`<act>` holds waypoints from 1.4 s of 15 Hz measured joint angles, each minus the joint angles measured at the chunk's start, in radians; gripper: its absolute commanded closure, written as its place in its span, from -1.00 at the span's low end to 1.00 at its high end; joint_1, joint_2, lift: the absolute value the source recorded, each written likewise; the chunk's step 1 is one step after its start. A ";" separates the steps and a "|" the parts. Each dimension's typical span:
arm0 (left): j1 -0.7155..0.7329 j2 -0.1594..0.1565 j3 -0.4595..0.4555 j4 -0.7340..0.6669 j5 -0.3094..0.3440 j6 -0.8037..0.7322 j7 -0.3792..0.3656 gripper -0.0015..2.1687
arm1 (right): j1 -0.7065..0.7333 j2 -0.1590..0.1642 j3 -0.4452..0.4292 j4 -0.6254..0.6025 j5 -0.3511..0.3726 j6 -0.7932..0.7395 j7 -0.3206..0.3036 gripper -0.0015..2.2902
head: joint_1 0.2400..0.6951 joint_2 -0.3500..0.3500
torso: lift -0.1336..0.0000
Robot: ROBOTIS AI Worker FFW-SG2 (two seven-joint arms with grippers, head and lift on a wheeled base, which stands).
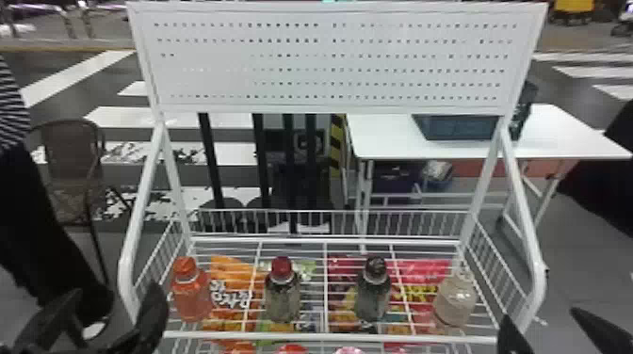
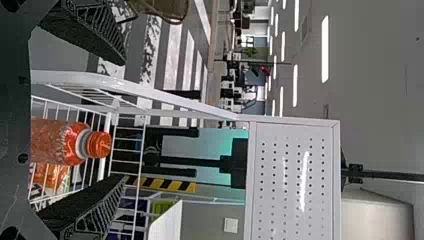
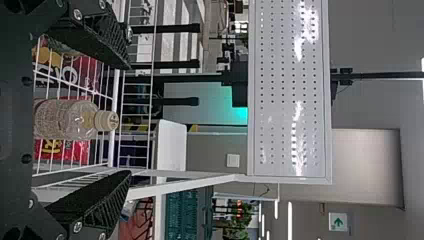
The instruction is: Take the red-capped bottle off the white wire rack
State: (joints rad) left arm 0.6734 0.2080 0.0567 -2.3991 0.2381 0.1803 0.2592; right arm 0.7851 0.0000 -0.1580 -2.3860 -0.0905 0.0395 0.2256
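The red-capped bottle (image 1: 282, 299) stands upright on the white wire rack (image 1: 325, 336), left of the middle, with a dark body and a deep red cap. At the bottom left, my left gripper (image 1: 116, 291) is open, left of that bottle and outside the rack's side. In the left wrist view, my left gripper (image 2: 124, 120) has its fingers well apart, with an orange bottle (image 2: 55, 142) between them in line of sight. My right gripper (image 1: 541, 314) is at the bottom right, beyond the rack's right side. The right wrist view shows my right gripper (image 3: 130, 120) open, facing a clear bottle (image 3: 65, 120).
An orange bottle (image 1: 190, 296) is left of the red-capped one; a dark-capped bottle (image 1: 373, 294) and a pale bottle (image 1: 454, 301) stand to its right. Colourful packs (image 1: 233, 294) lie below the wires. White posts flank the shelf, and a perforated panel (image 1: 325, 61) rises behind.
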 measured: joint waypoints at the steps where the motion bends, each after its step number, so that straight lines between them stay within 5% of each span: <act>1: 0.000 0.000 0.000 0.000 0.000 0.000 0.000 -0.92 | 0.000 0.000 0.000 0.000 0.000 0.000 0.000 -0.87 | 0.14 0.00 | 1.00; 4: 0.004 0.000 -0.022 0.002 -0.008 -0.004 0.009 -0.93 | -0.003 0.000 0.000 0.003 0.000 0.000 0.000 -0.87 | 0.14 0.00 | 1.00; 9: -0.013 0.003 -0.236 0.148 -0.133 -0.107 0.037 -0.93 | -0.010 0.000 0.002 0.007 0.006 0.002 0.000 -0.87 | 0.14 0.00 | 1.00; 16: -0.187 -0.002 -0.478 0.502 -0.106 -0.346 0.138 -0.93 | -0.013 0.000 0.004 0.013 0.005 0.003 0.001 -0.87 | 0.14 0.00 | 1.00; 21: -0.358 -0.069 -0.540 0.792 -0.107 -0.469 0.158 -0.93 | -0.011 0.000 -0.003 0.021 0.000 0.002 0.009 -0.87 | 0.14 0.00 | 1.00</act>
State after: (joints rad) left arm 0.3153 0.1393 -0.4835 -1.6071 0.1307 -0.2888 0.4168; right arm 0.7744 0.0000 -0.1606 -2.3649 -0.0902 0.0419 0.2344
